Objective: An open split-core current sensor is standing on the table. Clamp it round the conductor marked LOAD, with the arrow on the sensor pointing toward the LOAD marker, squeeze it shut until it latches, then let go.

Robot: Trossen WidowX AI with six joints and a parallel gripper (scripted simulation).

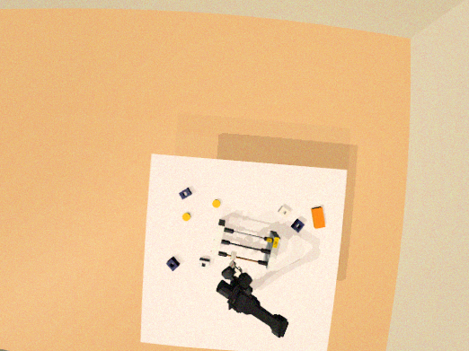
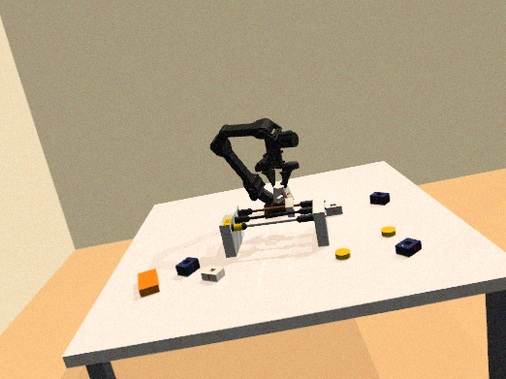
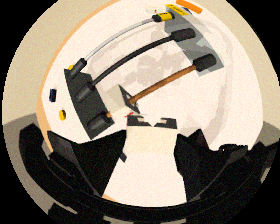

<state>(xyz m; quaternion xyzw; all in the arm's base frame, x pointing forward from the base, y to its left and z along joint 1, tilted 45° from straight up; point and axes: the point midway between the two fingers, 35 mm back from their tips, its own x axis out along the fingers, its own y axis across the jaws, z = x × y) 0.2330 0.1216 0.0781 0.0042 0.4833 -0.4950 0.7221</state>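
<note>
The black tool [image 2: 279, 177] is partly closed, squeezing the boxy white sensor [image 2: 282, 194]. The sensor hangs just above the thin brown wire [image 2: 273, 208], by the stand's near post. Smooth blue blocks [image 2: 408, 246] and flat yellow discs [image 2: 342, 253] lie on the white surface [image 2: 271, 294].

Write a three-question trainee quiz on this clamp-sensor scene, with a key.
1. True or false: the gripper is shut on the white sensor.
2. How many yellow discs lie on the table? A) one B) two C) four
3. Fill in: the conductor nearest the gripper in the wrist view is ____-coloured.

Key: 1 true; 2 B, discs and; 3 copper.
</note>
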